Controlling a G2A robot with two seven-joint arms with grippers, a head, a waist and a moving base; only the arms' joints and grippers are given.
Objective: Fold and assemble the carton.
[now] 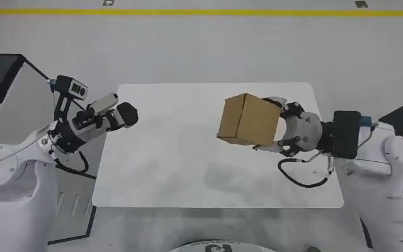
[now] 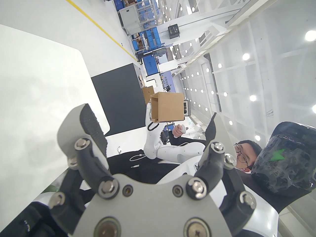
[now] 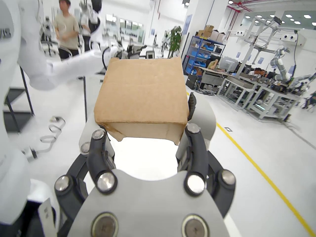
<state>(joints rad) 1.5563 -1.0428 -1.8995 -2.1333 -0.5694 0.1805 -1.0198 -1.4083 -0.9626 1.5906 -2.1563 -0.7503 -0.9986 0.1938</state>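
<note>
White worktop (image 1: 189, 164) is lying below the brown carton (image 1: 247, 118), which the right gripper (image 1: 277, 126) is clamping aloft right of centre while the left gripper (image 1: 119, 108) is hovering spread apart at left; that edge-only hold may be risking a slip.

We see a white table (image 1: 176, 164) on a pale grey floor (image 1: 189, 50) crossed by a yellow line (image 1: 201, 11). Beyond stand blue bin shelves (image 3: 203, 54) and workbenches (image 3: 249, 92) under round ceiling lights (image 2: 246, 56).
</note>
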